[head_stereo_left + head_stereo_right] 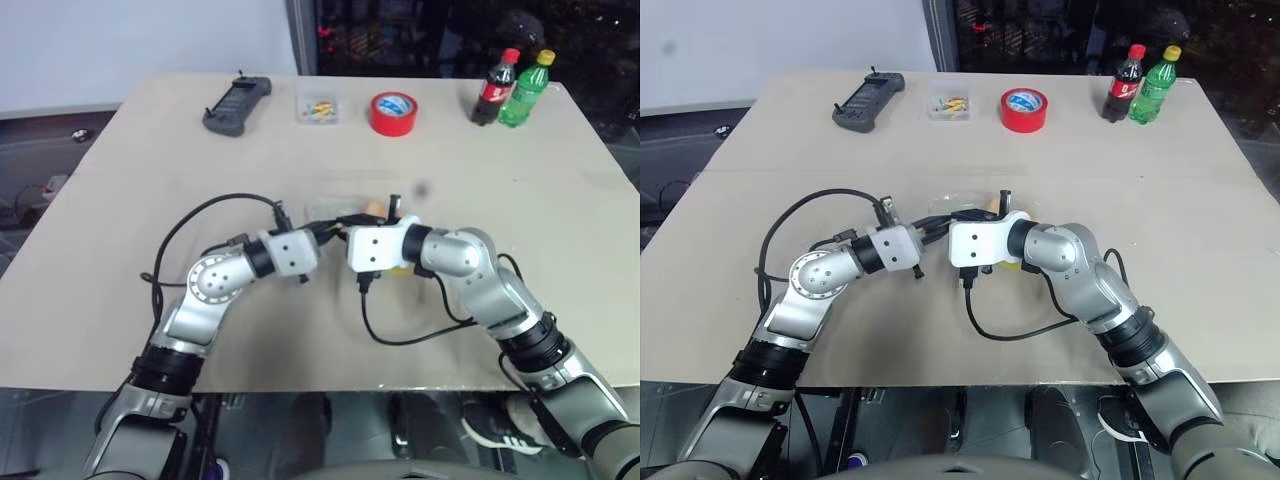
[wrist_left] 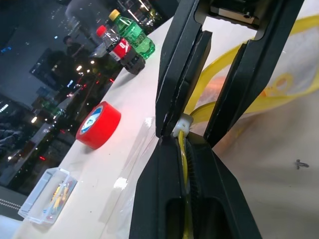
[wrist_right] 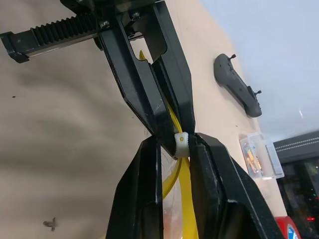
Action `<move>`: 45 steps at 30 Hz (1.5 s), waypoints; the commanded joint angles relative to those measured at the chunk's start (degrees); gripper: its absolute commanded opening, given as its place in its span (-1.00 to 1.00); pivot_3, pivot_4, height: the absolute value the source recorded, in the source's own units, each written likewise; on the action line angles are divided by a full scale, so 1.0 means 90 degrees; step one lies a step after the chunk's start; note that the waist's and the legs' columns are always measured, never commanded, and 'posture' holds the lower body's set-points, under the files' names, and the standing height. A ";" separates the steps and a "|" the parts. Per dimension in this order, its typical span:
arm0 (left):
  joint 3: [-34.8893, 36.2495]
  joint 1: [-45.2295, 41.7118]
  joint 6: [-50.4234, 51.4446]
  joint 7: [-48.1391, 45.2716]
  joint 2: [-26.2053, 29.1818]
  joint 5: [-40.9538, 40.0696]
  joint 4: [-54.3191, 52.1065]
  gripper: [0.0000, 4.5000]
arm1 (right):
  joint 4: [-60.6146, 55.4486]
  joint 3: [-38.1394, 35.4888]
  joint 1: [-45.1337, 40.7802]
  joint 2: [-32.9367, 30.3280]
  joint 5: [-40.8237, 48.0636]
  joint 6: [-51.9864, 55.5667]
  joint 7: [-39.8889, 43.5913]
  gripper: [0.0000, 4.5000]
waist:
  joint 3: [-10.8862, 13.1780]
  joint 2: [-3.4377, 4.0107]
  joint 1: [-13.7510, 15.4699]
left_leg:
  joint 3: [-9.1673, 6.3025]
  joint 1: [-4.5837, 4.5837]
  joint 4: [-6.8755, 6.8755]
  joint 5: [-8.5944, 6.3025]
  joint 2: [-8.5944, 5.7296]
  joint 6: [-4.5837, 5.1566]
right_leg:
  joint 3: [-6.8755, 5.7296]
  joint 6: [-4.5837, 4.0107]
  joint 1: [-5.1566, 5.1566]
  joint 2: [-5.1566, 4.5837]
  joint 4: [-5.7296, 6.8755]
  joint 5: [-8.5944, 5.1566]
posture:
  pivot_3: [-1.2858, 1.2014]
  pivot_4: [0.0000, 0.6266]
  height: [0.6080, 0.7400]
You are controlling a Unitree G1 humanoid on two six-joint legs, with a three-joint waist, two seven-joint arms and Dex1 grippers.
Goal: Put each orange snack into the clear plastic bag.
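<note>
Orange snack (image 1: pixel 373 208) peeks out just behind the two grippers, near the middle of the surface (image 1: pixel 560 200). The clear plastic bag (image 2: pixel 279 124) is there too. The left gripper (image 3: pixel 167 127) is pinched tight on the bag's yellow strip (image 2: pixel 185 164). The right gripper (image 2: pixel 192 132) is part open around the same strip at its white slider, tip to tip with the left one. A red tape roll (image 1: pixel 392 113) sits by the far edge.
</note>
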 commanded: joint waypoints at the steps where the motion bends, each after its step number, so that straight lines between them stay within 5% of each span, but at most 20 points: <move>1: 0.0078 -0.0040 0.0013 0.0040 -0.0022 -0.0118 -0.0089 -1.00 | -0.0318 -0.0187 -0.0133 0.0020 0.0052 0.0021 -0.0054 -0.77 | 0.0000 0.0000 0.0000 | 0.0000 0.0000 0.0000 0.0000 0.0000 0.0000 | 0.0000 0.0000 0.0000 0.0000 0.0000 0.0000 | 0.03 -0.52 1.00; 20: 0.0158 -0.0021 0.0429 -0.0015 -0.0097 -0.0234 -0.0238 -1.00 | -0.0510 -0.0251 -0.0105 0.0053 0.0334 0.0447 0.0087 -0.77 | 0.0000 0.0000 -0.0001 | 0.0000 0.0000 0.0000 0.0000 0.0000 0.0000 | 0.0000 0.0000 0.0000 0.0000 0.0000 0.0000 | 0.03 -0.52 1.00; 25: 0.0131 -0.0028 0.0367 0.0012 -0.0076 -0.0155 -0.0250 -1.00 | -0.0512 -0.0246 -0.0096 0.0050 0.0235 0.0326 -0.0084 0.08 | 0.0000 0.0000 -0.0001 | -0.0001 0.0000 0.0000 0.0000 0.0000 0.0000 | 0.0000 0.0000 0.0000 0.0000 0.0000 0.0000 | 0.03 -0.52 1.00; 33: 0.0095 -0.0042 0.0267 0.0075 -0.0050 -0.0056 -0.0225 -1.00 | -0.0473 -0.0224 -0.0121 0.0016 0.0305 0.0244 -0.0091 0.08 | 0.0000 0.0000 -0.0001 | 0.0000 0.0000 0.0000 0.0000 0.0000 0.0000 | 0.0000 0.0000 0.0000 0.0000 0.0000 0.0000 | 0.03 -0.52 1.00; 36: 0.0091 -0.0036 0.0222 0.0089 -0.0040 -0.0032 -0.0199 -1.00 | -0.0469 -0.0215 -0.0123 -0.0001 0.0294 0.0221 -0.0083 -0.23 | 0.0000 0.0000 0.0000 | -0.0001 0.0000 0.0000 0.0000 0.0000 0.0000 | 0.0000 0.0000 0.0000 0.0000 0.0000 0.0000 | 0.03 -0.52 1.00; 45: 0.0060 0.0025 0.0063 0.0122 0.0001 0.0009 -0.0201 -1.00 | -0.0417 -0.0189 -0.0100 -0.0003 0.0261 0.0178 -0.0099 -0.23 | 0.0000 0.0000 0.0000 | 0.0000 0.0000 0.0000 0.0000 0.0000 0.0000 | 0.0000 0.0000 0.0000 0.0000 0.0000 0.0000 | 0.03 -0.52 1.00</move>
